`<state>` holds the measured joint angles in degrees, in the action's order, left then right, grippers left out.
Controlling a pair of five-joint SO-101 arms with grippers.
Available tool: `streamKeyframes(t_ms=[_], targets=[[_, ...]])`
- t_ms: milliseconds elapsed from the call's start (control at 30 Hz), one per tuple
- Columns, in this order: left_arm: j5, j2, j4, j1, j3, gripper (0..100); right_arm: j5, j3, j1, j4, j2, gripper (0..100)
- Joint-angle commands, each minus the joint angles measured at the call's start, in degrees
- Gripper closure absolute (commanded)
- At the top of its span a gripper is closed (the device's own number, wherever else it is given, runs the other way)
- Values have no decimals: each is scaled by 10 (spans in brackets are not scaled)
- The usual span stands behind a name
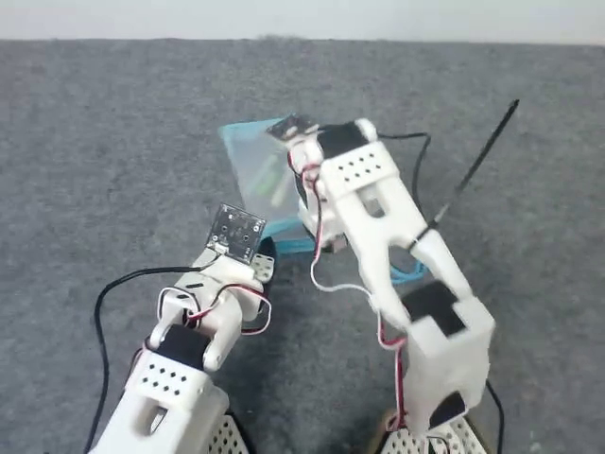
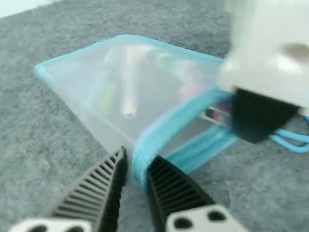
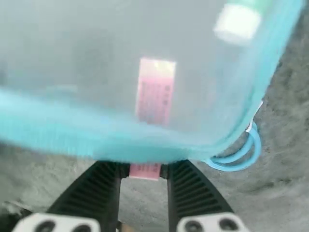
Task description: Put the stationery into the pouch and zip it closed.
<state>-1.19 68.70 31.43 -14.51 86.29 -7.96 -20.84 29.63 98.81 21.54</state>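
Pouch (image 2: 120, 87) edge pinched in left fingers (image 2: 104, 188); pink piece (image 3: 145, 170) between right fingers (image 3: 190, 188).

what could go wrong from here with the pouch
1. The left hand pinches only the zip band of the pouch; it may slip free.
2. The right hand holds the pink item at that band, where it could snag or slide outside.
3. Pushing may drag the pouch over the carpet.

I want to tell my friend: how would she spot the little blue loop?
On the grey table lies a see-through pouch with a blue edge. At its corner under the right arm, outside the pouch, sits the loop: thin light-blue cord, the only ring there.
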Motion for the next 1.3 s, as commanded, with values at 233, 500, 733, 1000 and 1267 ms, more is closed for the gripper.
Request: streamKeyframes(t_ms=[233, 500, 733, 1000, 1267], targets=[[13, 10, 4, -31, -25, 989, 59, -228, 17, 39, 50, 888], [13, 10, 4, -27, -25, 989, 32, -228, 30, 40, 44, 767], [13, 10, 4, -22, -27, 989, 25, -228, 12, 42, 10, 768], [11, 10, 3, 94, -41, 989, -52, -64, -39, 38, -170, 768], [11, 10, 5, 99, -38, 989, -79, 318, -73, -184, -331, 768]])
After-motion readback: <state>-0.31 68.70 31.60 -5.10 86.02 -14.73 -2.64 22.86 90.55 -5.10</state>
